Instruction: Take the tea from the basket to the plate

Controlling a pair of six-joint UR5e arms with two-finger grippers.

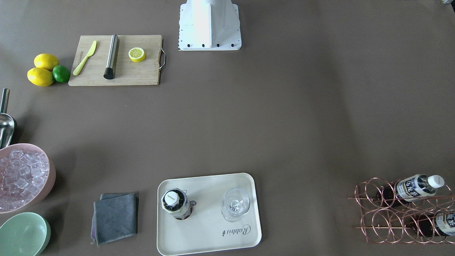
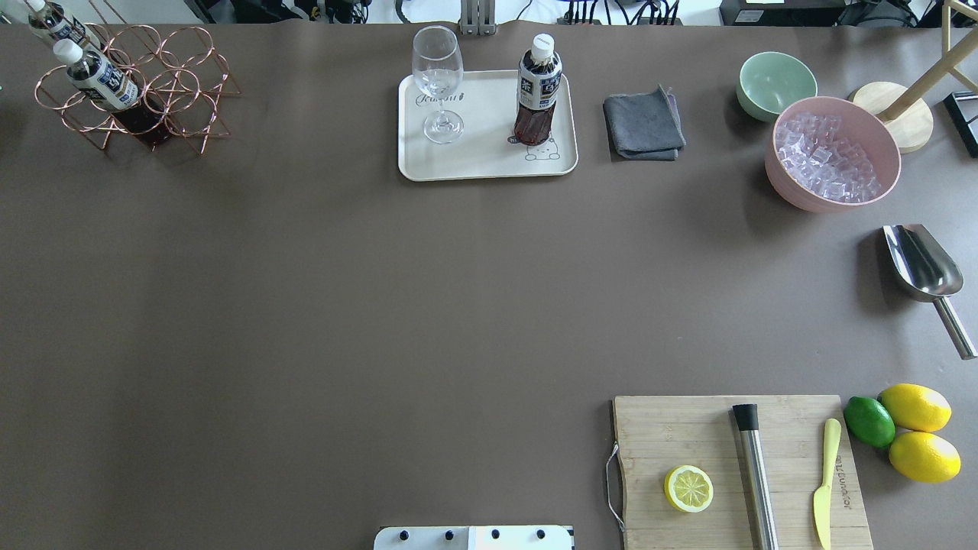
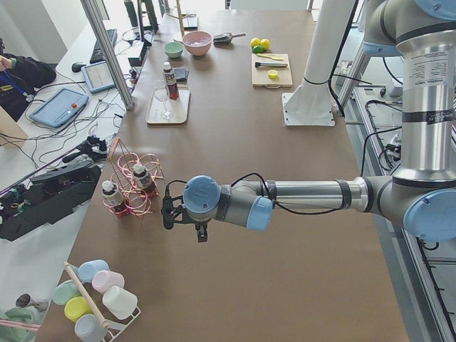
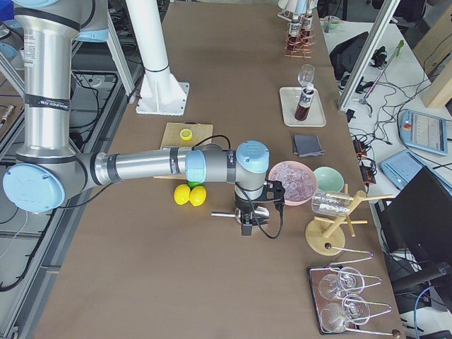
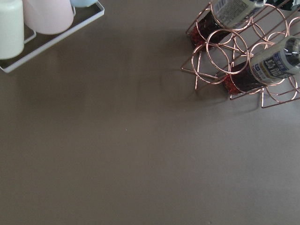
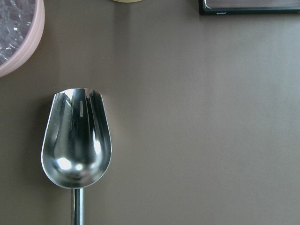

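tea (image 2: 537, 95) stands upright on plate (image 2: 489, 162), top centre of overhead view, right of wine glass (image 2: 438, 76); two more bottles (image 2: 99, 76) in basket (image 2: 183, 84), upper left; left hand (image 3: 169, 211), right hand (image 4: 246, 226) over desk (image 2: 306, 305): both empty, open or closed can't tell

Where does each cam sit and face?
Front-facing: across table, steeply down on plate; robot base only.
Overhead: behind robot, facing forward; base edge; shares plate, tea, basket with front-facing.
Exterior left: left table end; left arm, left gripper near basket.
Exterior right: right end; right arm, right gripper above scoop.
Left wrist: down onto basket; no body.
Right wrist: down onto scoop; no body.
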